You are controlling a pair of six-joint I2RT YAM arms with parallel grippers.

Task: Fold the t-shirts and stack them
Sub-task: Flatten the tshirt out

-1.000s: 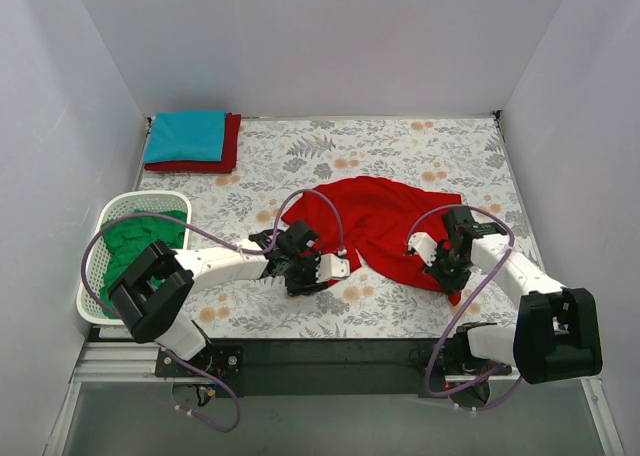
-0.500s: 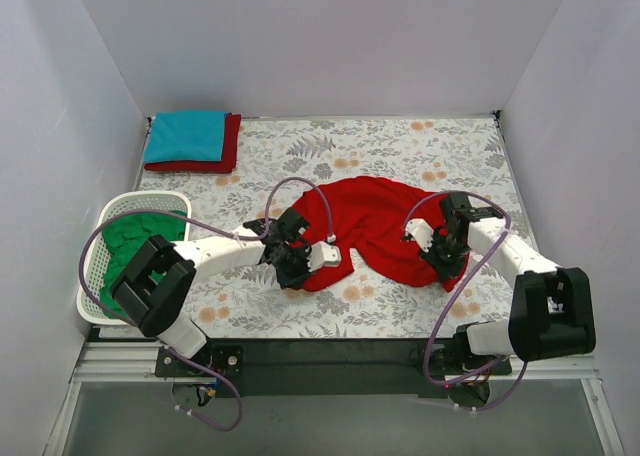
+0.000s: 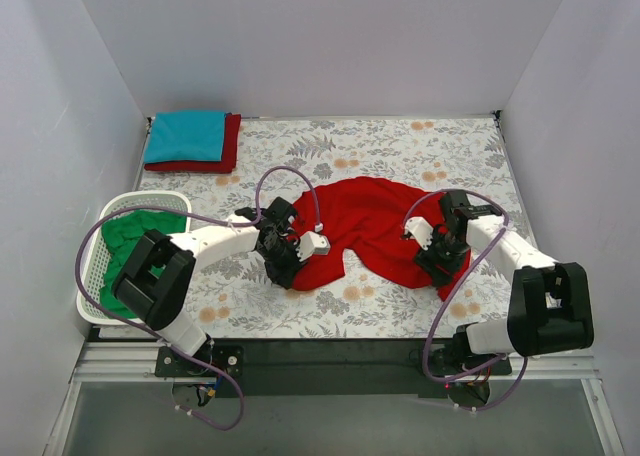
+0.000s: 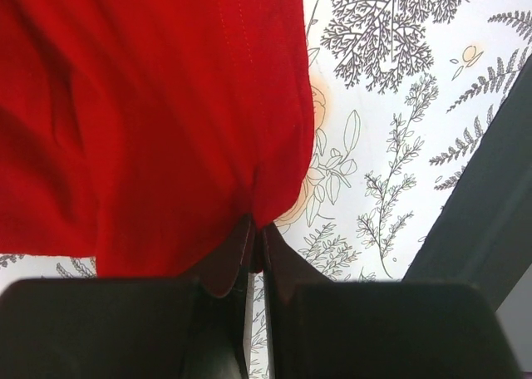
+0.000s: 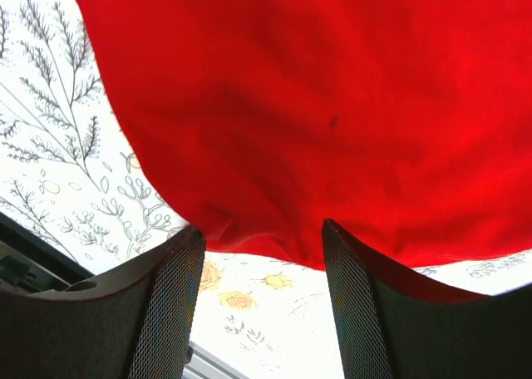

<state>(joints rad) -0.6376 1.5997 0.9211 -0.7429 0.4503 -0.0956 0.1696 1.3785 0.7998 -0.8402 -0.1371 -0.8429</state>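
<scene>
Four t-shirts are in view. At the far left, a green t-shirt point(image 3: 130, 238) sits bunched in a white basket point(image 3: 148, 197). Behind it, in the far left corner of the floral surface point(image 3: 400, 146), a teal t-shirt point(image 3: 186, 135) lies folded on a dark red t-shirt point(image 3: 231, 144).

Near the middle, the left tool point(image 4: 255, 239) is pinched fully closed on the near left edge of the bright red t-shirt point(image 3: 375, 216). That shirt lies rumpled in a shallow arch, its long axis running left to right across the surface. I cannot tell which end is the collar and which the hem.

On the right, the right tool point(image 5: 262, 228) has its jaws well apart. The shirt's near right edge hangs loose between them, gripped by neither.

The risk, as I judge it, is that pulling from the left corner alone would drag the cloth into a twist. The thin pinch on the left could also slip off the hem under tension.
</scene>
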